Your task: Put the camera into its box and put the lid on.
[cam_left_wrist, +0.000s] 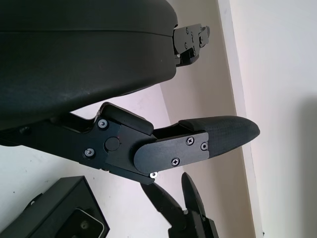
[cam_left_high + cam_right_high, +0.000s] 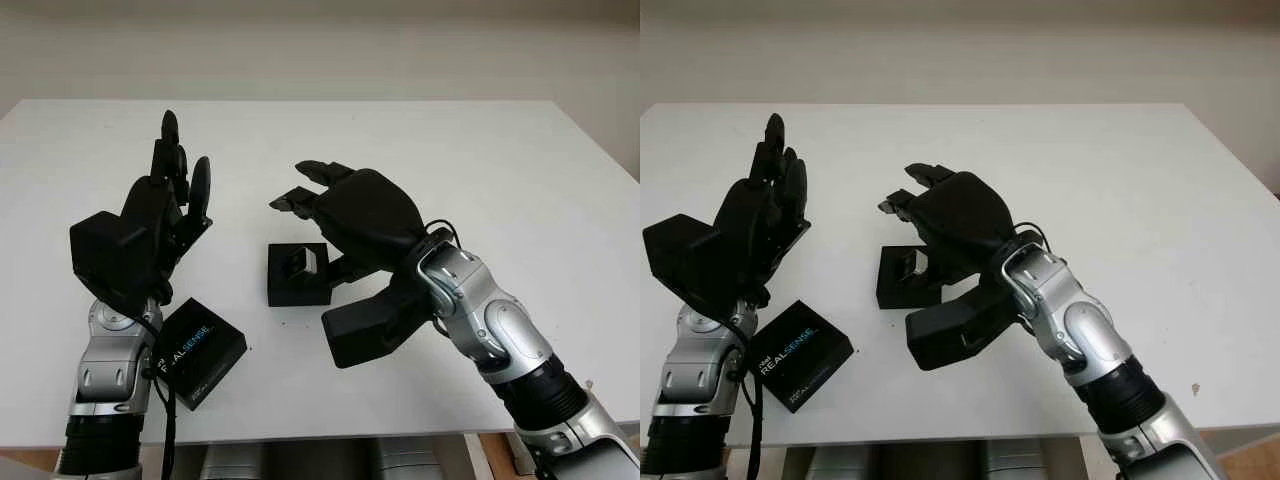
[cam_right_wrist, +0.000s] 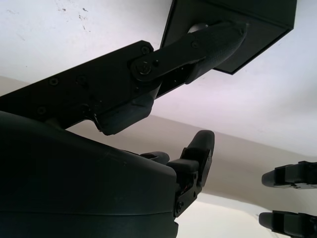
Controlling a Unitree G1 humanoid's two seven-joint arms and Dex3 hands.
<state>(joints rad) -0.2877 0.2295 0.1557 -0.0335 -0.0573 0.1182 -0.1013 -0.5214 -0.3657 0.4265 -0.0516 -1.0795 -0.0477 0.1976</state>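
**My hands above the little black box**

From my head I see the wide white table (image 2: 480, 170). On it sits a small square black box (image 2: 296, 275), open on top, with the silvery camera (image 2: 304, 263) lying inside. Near the table's front edge, beside my left arm, lies a flat black lid with blue and white letters (image 2: 800, 353). The lid is off the box and a little way from it.

My right hand (image 2: 350, 215) hangs just above the box, open and holding nothing. Its shell is smooth, matte and round. My left hand (image 2: 160, 215) is raised to the left of the box, also open, with its fingers pointing up and away from me.

My right wrist sees something my head does not: my thumb (image 3: 198, 47) reaches across the box from underneath my palm. I cannot tell if it touches the box.

My left wrist sees the box corner and the camera's pale rim (image 1: 81, 225) below my rough-tipped finger (image 1: 218, 134).
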